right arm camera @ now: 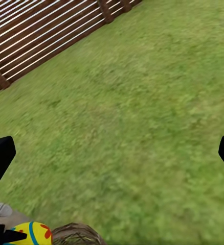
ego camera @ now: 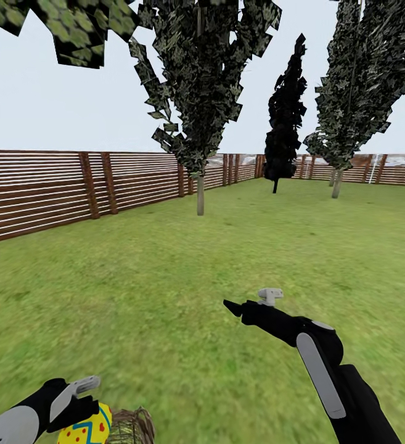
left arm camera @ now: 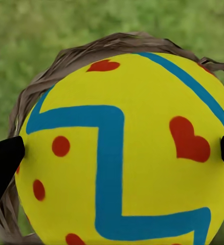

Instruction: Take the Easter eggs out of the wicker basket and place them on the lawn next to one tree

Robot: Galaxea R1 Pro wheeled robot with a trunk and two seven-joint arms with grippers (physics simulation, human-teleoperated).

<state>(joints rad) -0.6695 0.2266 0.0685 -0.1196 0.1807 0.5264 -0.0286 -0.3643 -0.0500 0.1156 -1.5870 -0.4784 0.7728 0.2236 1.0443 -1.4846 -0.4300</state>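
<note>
Grass stretches across most of the head view, a mottled green lawn [ego camera: 165, 277] running back to a brown fence [ego camera: 42, 191] of horizontal wooden slats along the left side and the far edge. Three trees stand toward the top of the frame: a thin-trunked one [ego camera: 200, 92] left of centre with low dark foliage, a black-looking conifer [ego camera: 284, 117] right of centre near the far fence, and another thin-trunked one [ego camera: 356, 80] at the upper right. Blocky green leaves [ego camera: 73, 28] hang into the upper left corner.

At the lower left corner, my left gripper [ego camera: 82, 410] grasps one Easter egg [ego camera: 86, 427], bright yellow with red dots and a blue zigzag. Just to its right, at the bottom edge, sits the woven rim of the wicker basket [ego camera: 133, 427]. In the left wrist view the egg [left arm camera: 125, 153] takes up nearly the whole frame, my two black fingers [left arm camera: 3, 163] pressed to its opposite sides, with the basket's twig rim [left arm camera: 71, 56] curving behind it and grass beyond. I cannot tell whether other eggs lie inside the basket.

My right arm reaches up from the lower right, and my right gripper [ego camera: 251, 302] hovers over bare grass near the lower centre, well apart from the basket. In the right wrist view its fingers [right arm camera: 0, 155] sit at opposite edges of the frame, spread wide and released, with nothing between them.
</note>
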